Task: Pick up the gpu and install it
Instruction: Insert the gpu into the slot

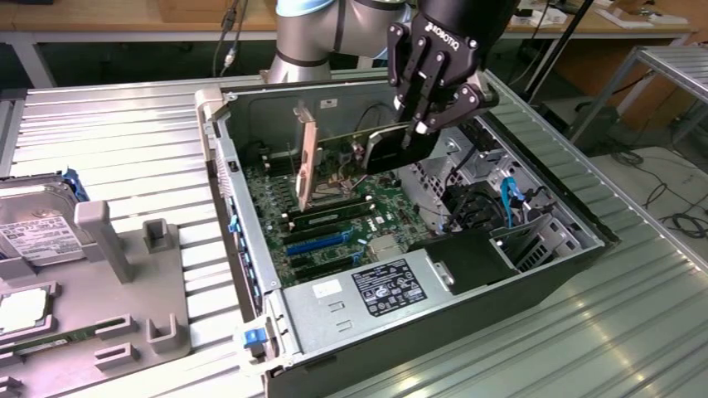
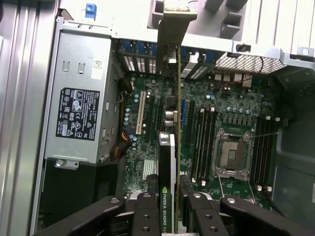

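My gripper (image 1: pixel 412 134) is shut on the gpu (image 1: pixel 376 149), a thin card with a black face and a silver bracket (image 1: pixel 304 157) at one end. The card hangs on edge above the motherboard (image 1: pixel 370 211) inside the open computer case (image 1: pixel 238 249), bracket end toward the case's rear wall. In the wrist view the gpu (image 2: pixel 166 167) appears edge-on between my black fingers (image 2: pixel 145 216), its bracket (image 2: pixel 173 34) reaching toward the slot openings. It hovers over the expansion slots (image 2: pixel 143 113) and is apart from the board.
A power supply (image 1: pixel 387 286) with a black label fills the case's near corner. Drive bays and blue cables (image 1: pixel 511 199) sit at the exterior view's right. The CPU socket (image 2: pixel 234 152) and memory slots (image 2: pixel 206 142) lie beside the card. A grey fixture holding a hard drive (image 1: pixel 33 228) stands at the left.
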`<state>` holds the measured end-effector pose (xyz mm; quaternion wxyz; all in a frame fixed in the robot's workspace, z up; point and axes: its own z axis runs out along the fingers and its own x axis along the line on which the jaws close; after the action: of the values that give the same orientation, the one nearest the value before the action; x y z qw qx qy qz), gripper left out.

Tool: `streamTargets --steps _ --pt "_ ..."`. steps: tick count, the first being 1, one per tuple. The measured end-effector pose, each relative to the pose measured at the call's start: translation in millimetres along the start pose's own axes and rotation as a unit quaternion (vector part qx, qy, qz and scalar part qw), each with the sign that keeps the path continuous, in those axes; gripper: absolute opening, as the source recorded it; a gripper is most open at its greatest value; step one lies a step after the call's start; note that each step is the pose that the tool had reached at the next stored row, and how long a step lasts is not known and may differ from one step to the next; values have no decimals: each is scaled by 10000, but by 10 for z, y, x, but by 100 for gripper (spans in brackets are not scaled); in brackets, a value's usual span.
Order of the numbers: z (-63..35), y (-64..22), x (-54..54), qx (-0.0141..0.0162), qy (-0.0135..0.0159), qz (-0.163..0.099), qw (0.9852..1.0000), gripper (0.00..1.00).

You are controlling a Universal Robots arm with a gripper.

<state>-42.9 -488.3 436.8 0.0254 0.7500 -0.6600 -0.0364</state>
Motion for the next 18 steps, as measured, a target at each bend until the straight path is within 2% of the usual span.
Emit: streamTargets --steps 18 --pt "56 -7 -17 17 2 0 10000 27"
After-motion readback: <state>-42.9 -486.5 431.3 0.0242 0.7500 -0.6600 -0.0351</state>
